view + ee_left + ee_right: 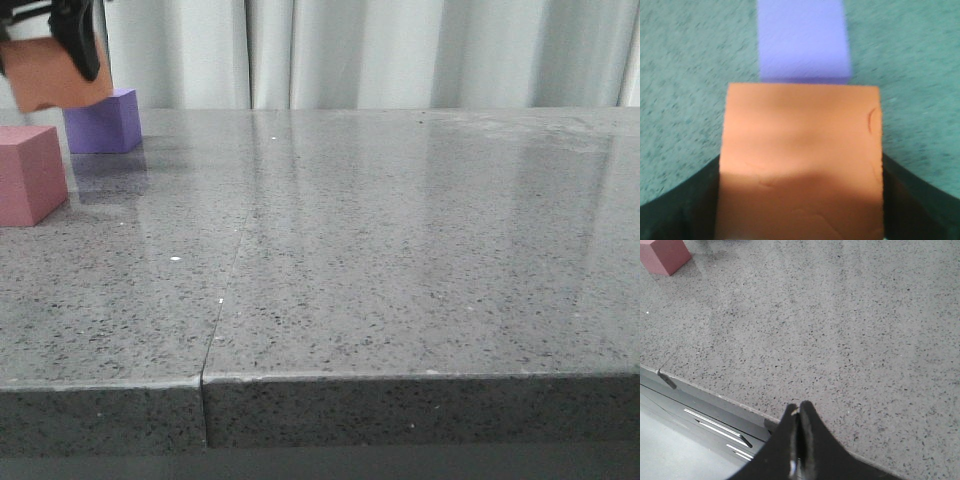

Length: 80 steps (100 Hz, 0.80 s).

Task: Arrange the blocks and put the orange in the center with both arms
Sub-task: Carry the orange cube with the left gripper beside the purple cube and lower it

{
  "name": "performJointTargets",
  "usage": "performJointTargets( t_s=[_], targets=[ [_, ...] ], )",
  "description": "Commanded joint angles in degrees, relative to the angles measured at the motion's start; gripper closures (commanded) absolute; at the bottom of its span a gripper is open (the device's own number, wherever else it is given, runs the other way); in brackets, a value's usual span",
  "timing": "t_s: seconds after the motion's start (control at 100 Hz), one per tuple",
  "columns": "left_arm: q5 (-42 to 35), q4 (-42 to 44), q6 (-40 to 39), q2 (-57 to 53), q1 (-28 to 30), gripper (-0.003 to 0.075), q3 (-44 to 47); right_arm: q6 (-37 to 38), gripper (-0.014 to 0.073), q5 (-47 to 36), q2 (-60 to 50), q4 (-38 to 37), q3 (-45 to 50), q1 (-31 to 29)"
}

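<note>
My left gripper [60, 45] is shut on the orange cube [58, 78] and holds it in the air at the far left, above the table. In the left wrist view the orange cube [800, 160] fills the space between the dark fingers [680, 210], and the purple cube [802, 40] lies on the table just beyond it. The purple cube [103, 121] stands at the back left. The pink-red cube [28, 175] stands in front of it at the left edge and shows in the right wrist view [664, 255]. My right gripper [799, 412] is shut and empty over the table's front edge.
The grey speckled table [400, 250] has a seam [222, 300] running from front to back. Its front edge [400, 378] is near the camera. White curtains [400, 50] hang behind the table. A grey frame with slots [715, 425] lies below the table edge.
</note>
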Motion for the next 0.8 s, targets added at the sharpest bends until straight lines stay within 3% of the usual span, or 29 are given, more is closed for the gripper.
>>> performJointTargets(
  t_s=[0.0,0.29,0.79],
  targets=[
    [-5.05,2.67,-2.63,-3.25,0.06,0.0321,0.70,-0.52,0.0663,-3.88,0.32,-0.34,-1.36,-0.02],
    [-9.31,1.91,-3.18,-2.66,-0.35,0.0321,3.92,-0.52,0.0663,-3.88,0.32,-0.34,-1.36,-0.02],
    [-8.20,0.78,-3.18,0.54,-0.69,0.0321,3.92,-0.52,0.0663,-3.88,0.32,-0.34,-1.36,-0.02]
  ],
)
